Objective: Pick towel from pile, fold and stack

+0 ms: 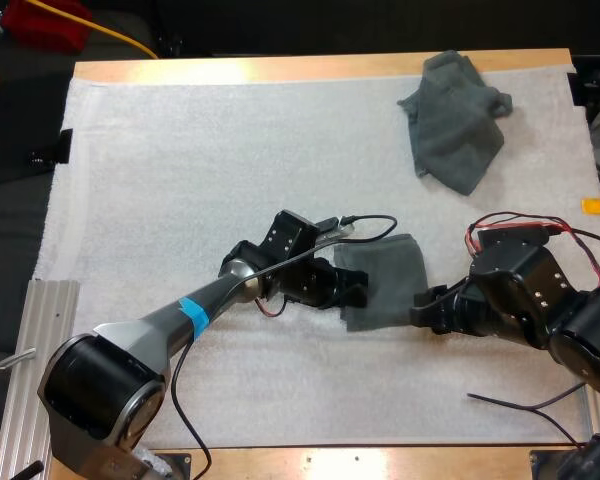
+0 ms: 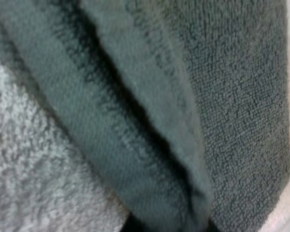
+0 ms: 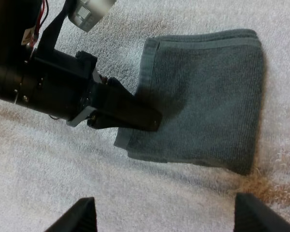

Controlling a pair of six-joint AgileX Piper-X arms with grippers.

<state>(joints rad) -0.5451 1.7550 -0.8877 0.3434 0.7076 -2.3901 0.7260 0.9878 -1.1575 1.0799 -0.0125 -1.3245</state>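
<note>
I am watching a folded towel (image 1: 385, 282) lying flat on the white mat (image 1: 180, 160), near the middle of the worktop (image 1: 280, 68). My left pincer (image 1: 358, 290) is sitting at that towel's left edge, its camera looking closely onto grey-green folds, and it is gripping the towel. My right pincer (image 3: 164, 205) is standing wide apart high above the mat, looking down on the towel, holding nothing. A crumpled towel (image 1: 455, 125) is lying at the mat's far right corner, well apart from both arms.
</note>
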